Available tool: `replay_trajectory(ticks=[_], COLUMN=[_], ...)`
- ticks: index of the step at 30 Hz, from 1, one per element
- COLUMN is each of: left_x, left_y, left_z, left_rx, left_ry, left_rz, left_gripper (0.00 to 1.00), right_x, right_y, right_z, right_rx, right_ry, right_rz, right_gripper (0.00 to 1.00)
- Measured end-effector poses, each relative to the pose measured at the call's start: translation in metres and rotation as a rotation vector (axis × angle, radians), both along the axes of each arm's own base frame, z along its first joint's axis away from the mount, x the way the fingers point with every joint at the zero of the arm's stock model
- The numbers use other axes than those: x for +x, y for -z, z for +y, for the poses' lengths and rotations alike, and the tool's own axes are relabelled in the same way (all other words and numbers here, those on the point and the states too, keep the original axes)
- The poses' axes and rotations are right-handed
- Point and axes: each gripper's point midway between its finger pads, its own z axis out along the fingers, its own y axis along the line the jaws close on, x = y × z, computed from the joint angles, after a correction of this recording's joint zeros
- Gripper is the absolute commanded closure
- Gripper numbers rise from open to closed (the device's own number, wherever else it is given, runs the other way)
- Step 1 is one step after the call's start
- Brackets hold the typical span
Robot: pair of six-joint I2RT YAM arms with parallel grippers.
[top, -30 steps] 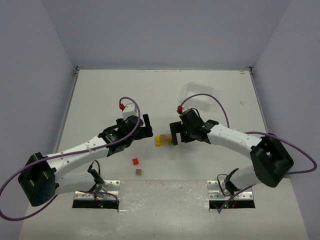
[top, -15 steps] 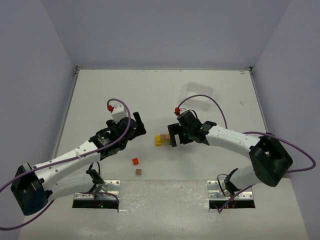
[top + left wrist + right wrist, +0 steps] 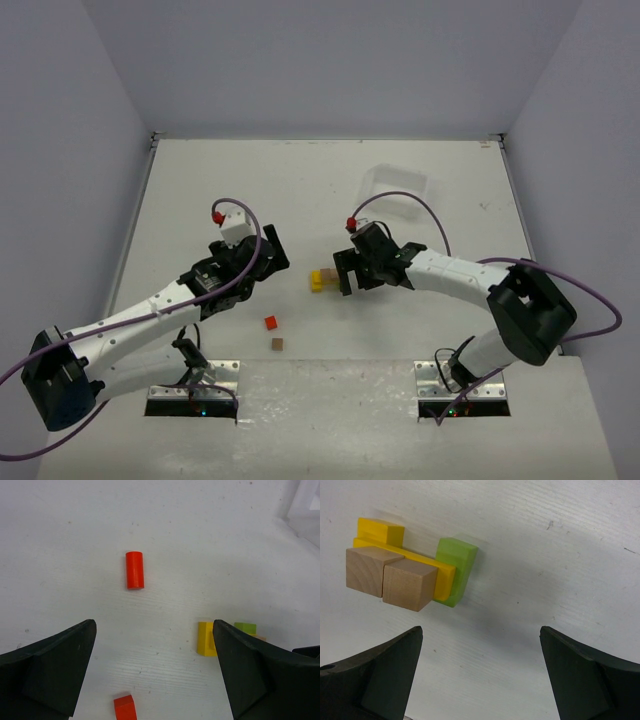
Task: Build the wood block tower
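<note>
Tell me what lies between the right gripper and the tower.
Nothing: in the right wrist view, only bare table separates the open right gripper from the tower.

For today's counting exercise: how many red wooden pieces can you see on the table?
2. A red cylinder lies ahead of the left gripper; a red cube sits nearer it. More may be hidden.

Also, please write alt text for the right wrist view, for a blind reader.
The wood block tower stands on the white table: two brown cubes side by side on a yellow plank across a yellow block and a green block. The open right end effector frames the lower corners.
</note>
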Motion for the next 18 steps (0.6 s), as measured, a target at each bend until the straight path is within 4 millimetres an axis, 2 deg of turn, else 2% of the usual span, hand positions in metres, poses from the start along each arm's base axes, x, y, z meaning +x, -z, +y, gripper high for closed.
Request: replay_trajectory(ticks=[18], left_x=[-0.001], left_y=[-0.006], left_z=[0.005], left_rx=[-0.004], left_ry=[-0.017], left_rz=[-0.021], left_gripper=[0.00], right_x=[0.010], right_y=[-0.002], right_z=[0.005], right_rx=[0.010], right_ry=[0.000], right_rz=[-0.044], right_gripper=[0.01])
